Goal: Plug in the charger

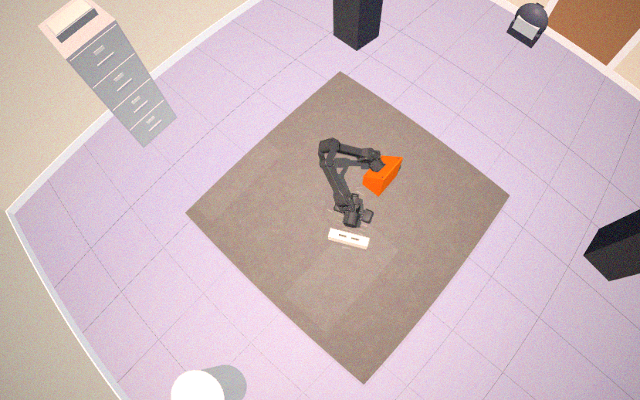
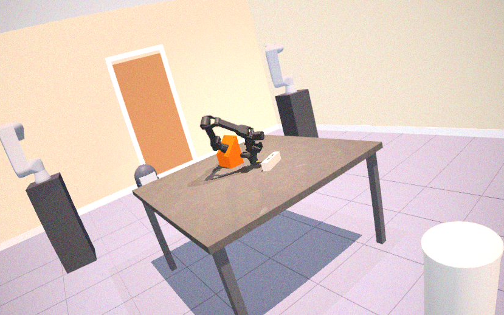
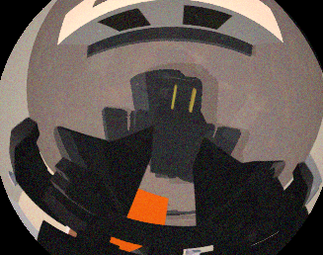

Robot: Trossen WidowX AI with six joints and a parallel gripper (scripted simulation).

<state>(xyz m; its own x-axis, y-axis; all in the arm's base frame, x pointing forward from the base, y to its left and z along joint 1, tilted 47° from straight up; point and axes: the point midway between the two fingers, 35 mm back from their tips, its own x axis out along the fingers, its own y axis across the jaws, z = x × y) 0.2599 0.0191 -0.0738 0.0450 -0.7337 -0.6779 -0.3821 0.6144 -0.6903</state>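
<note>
I've got the brown rectangular worktop carrying everything. Black jointed arm is mounted on the sloped face of the bright orange wedge-shaped block, which stands behind my working spot. Long white box-shaped power strip sits on the worktop, near the end effector but apart from it. Two dark outlet openings show on the strip; can't make out the shutter. My end effector is low over the worktop, fingers clamped on the dark blocky two-prong charger. Charger sits between the fingers, its front part reaching past the tips; two thin yellow prongs show, side by side, outside the outlets. Top view: arm's wrist covers the charger.
</note>
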